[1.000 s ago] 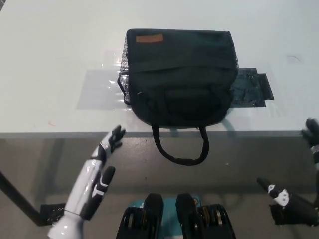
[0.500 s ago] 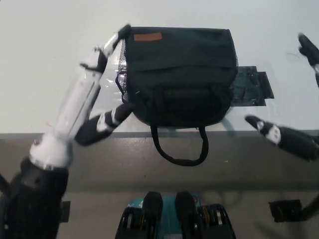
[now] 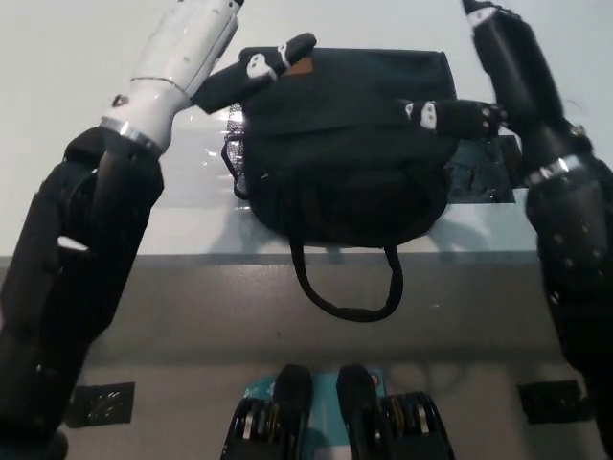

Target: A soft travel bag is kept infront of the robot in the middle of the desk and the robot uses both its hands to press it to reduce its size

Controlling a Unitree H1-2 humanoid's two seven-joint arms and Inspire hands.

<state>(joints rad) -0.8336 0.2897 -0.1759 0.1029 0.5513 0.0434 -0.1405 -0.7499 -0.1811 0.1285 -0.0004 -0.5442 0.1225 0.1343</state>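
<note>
The bag sits in the upper middle of the frame on the desk, near its front edge, with its strap loop hanging over that edge. Its long axis runs left to right across the picture.

At the upper left, the left hand reaches in along the bag's left side, and one dark finger lies over the bag's top left corner; the rest of the hand runs off the frame's top, so whether it is spread or curled I cannot tell. At the upper right, the right hand flanks the bag's right side, with one finger laid across the bag's right upper part; its spread is likewise unclear.

The bag lies between the two hands, roughly equally near each, so I judge the press must come inward and downward from both sides.

Half a second ago both hands were lower and the right stood well clear of the bag; a second ago both hung below the desk edge.
</note>
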